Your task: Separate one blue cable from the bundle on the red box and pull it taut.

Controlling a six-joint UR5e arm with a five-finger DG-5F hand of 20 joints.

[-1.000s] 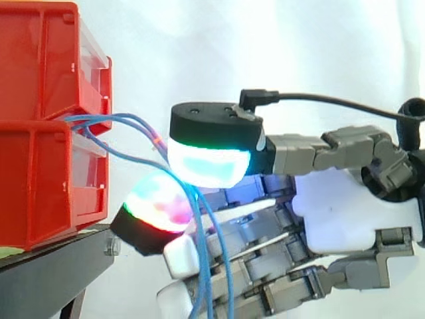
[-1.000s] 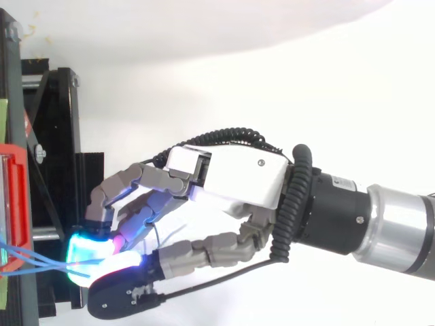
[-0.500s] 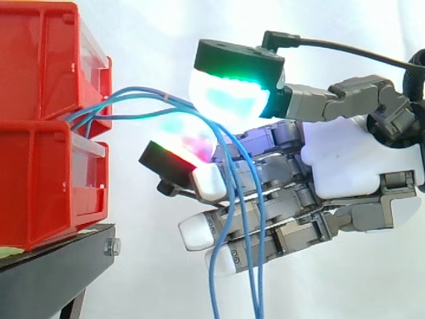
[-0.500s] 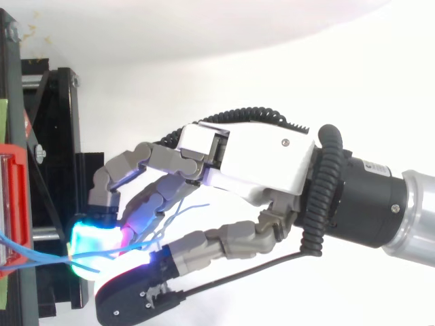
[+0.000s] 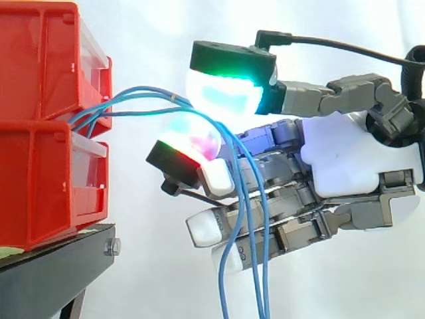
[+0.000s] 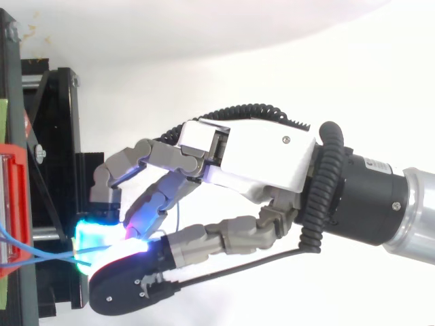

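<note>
The blue cables [image 5: 143,91] are coming out between the two stacked red bins [image 5: 40,166], which are sitting at the edge of the black stand [image 5: 60,266]. The cables are arching across to the hand [image 5: 352,166]. Its fingers [image 5: 192,143] are pinching the cables between two glowing pads that are standing narrowly apart. Below the pinch, the cables are hanging slack across the lower fingers. In the top view, one strand is running almost straight from the bins to the pads.

White curtain [image 5: 166,26] behind, brightly and evenly lit; black stand [image 5: 46,264] at the lower left
</note>
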